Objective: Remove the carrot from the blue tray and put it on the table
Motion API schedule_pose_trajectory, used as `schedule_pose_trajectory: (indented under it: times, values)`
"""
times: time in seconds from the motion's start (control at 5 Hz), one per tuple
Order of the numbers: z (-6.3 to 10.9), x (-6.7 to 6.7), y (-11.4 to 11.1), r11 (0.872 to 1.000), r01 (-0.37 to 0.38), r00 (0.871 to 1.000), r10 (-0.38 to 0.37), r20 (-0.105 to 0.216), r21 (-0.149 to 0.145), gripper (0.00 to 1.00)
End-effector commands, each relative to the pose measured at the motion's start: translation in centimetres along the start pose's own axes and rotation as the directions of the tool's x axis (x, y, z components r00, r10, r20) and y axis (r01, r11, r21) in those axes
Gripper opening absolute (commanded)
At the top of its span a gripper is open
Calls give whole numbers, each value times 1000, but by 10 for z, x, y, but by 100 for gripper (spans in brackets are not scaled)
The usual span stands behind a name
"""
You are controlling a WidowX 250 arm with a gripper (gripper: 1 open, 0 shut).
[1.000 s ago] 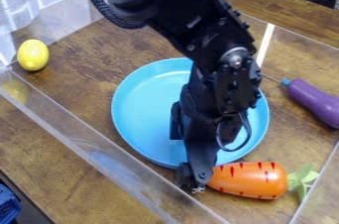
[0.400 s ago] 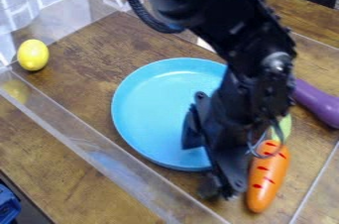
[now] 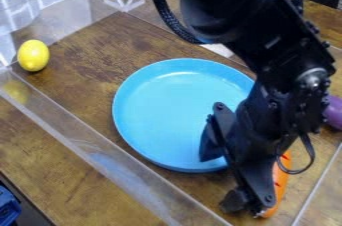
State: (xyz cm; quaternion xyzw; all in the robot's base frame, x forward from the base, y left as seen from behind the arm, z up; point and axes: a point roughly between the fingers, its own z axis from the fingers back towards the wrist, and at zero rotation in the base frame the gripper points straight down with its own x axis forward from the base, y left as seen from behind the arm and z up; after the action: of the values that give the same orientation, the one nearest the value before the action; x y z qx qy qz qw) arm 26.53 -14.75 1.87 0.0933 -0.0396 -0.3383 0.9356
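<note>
The blue tray (image 3: pixel 167 110) lies flat on the tabletop (image 3: pixel 107 45) and its bowl is bare, so the carrot (image 3: pixel 277 185) is no longer carried by it. The carrot is found off the tray's near right edge, on the wood, close to the clear wall at the near side. Most of it is hidden by the arm; only an orange strip with a couple of its red stripes is seen beside the claw (image 3: pixel 251 198), and its leafy top cannot be made out from here.

The claw is pointed steeply down at the near right corner, right over or against the carrot. Its jaws are judged to be spread wide; nothing is seen clamped between them, though the view is blurred and crowded by the dark wrist. Whether the carrot is touched by a finger cannot be told.

This placing is read as a release: the carrot is set down outside the rim so that it rests on the tabletop, and the claw is left wide so the toy is not dragged along. The task appears close to done.

A yellow lemon (image 3: pixel 32 55) sits at the far left, well apart from the tray, and a purple eggplant (image 3: pixel 333 112) is glimpsed at the right edge behind the arm.
</note>
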Motion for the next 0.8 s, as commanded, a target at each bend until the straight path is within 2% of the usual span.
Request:
schedule_pose_trajectory:
  times: [0.0, 0.4, 0.6]
  values:
    - [-10, -6, -7, 1000, 13, 1000, -13, -25, -18, 100]
    - [-12, -13, 8, 998, -46, 998, 45, -32, -33, 100]
    - [-10, -15, 2, 999, -5, 1000, 4, -19, -42, 100]
